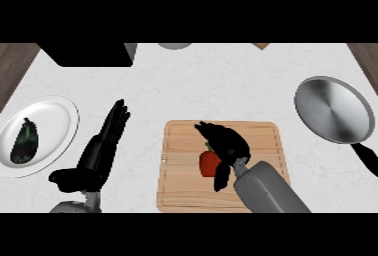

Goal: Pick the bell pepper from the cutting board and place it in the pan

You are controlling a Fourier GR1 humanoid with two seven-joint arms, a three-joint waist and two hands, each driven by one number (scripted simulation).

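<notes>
Right hand [227, 143], fingers and thumb apart, brackets the bell pepper [209, 163] on the cutting board [184, 192]; left hand [103, 144] rests open.

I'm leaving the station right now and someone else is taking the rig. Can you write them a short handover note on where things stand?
Left hand: open, resting left of the cutting board, fingers up, holding nothing.
Right hand: open, over the board, with the bell pepper between its fingers and thumb; not yet closed on it.
Bell pepper: lying on the board, not lifted.
Pan: on the counter at the right, nothing in it.
Done: the approach to the pepper.
Left: close on the pepper, lift it, carry it right and set it in the pan.
</notes>
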